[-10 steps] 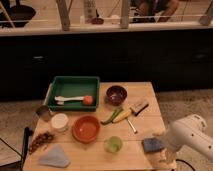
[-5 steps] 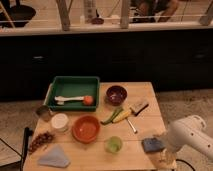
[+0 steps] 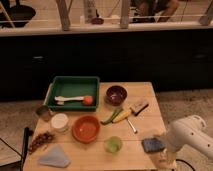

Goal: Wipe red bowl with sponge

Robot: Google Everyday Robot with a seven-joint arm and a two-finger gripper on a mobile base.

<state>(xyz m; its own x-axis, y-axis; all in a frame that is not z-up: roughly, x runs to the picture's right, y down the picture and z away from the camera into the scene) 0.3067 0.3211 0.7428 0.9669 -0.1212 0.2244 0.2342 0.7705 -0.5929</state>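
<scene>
The sponge (image 3: 152,145) is lying flat on the tabletop (image 3: 148,120), near the front right corner, with nothing visibly touching it. The gripper (image 3: 161,151) is hanging just beside the sponge, on the side toward that corner, at the end of the white arm (image 3: 192,134). Its jaws are standing wide and are holding nothing. The red bowl (image 3: 86,128) is sitting upright left of centre toward the front edge, well apart from the sponge. The green cup (image 3: 113,145) is standing between them at the front edge.

Step in hand, by judgement: the approach to the sponge. No grasp is being made yet and no wiping is under way.

The next move is calling for three actions:
- centring the gripper over the sponge;
- lowering it until the jaws are straddling the thin pad, which probably means reaching almost to the tabletop surface;
- closing the jaws on the pad.

The carry to the red bowl is then likely needing clearance over the green cup.

Count:
- one sponge, one red bowl, one green cup;
- one dark bowl (image 3: 116,94) toward the rear edge;
- one green tray (image 3: 73,81) at the rear left, holding one white utensil (image 3: 67,99) and one orange ball (image 3: 88,100);
- one brush (image 3: 139,106) toward the right edge;
- one yellow item and one green item (image 3: 117,116) side by side at centre, not identifiable;
- one white container (image 3: 60,121) and one metal cup (image 3: 44,112) at the left edge;
- one blue-grey cloth (image 3: 54,156) at the front left corner.
</scene>
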